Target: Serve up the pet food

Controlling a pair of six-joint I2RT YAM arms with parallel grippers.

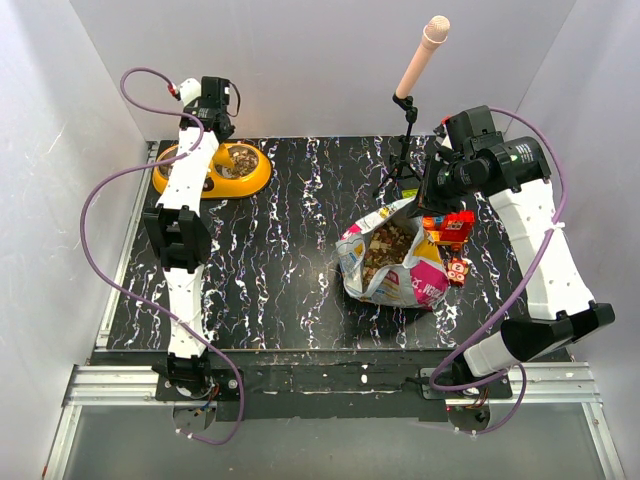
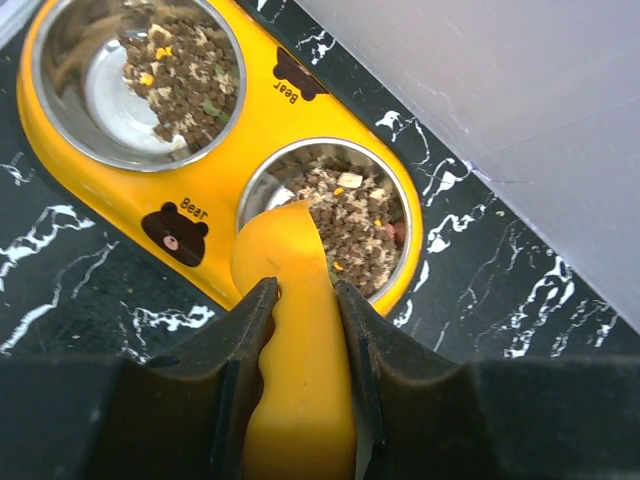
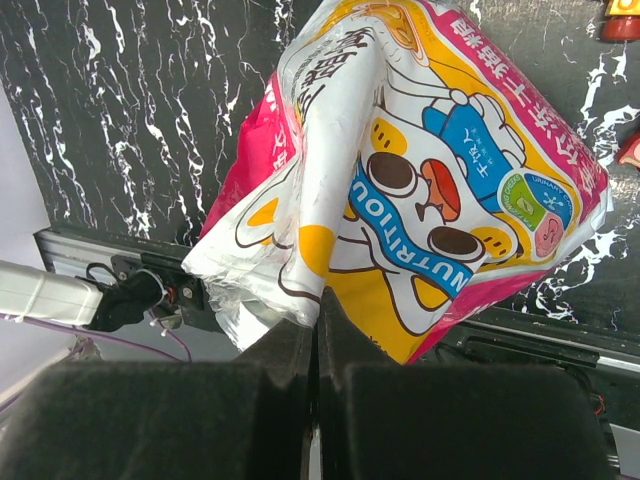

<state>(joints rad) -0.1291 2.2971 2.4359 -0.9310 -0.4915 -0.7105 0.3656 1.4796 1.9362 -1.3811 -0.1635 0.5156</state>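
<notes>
A wide band of bare worktop (image 1: 300, 220) is lying open through the middle of the top view, between the feeder (image 1: 255, 178) at upper left and the bag (image 1: 420, 285) at centre right. The left arm (image 1: 182, 230) is stretching along the left edge, with the left claw (image 2: 305, 290) and scoop (image 2: 300, 380) hanging over one feeder bowl. Bricks (image 1: 450, 230) are crowding the bag's right side, a tripod (image 1: 402, 165) is standing just above it, and the right claw (image 3: 315, 320) is pinching its rim.
</notes>
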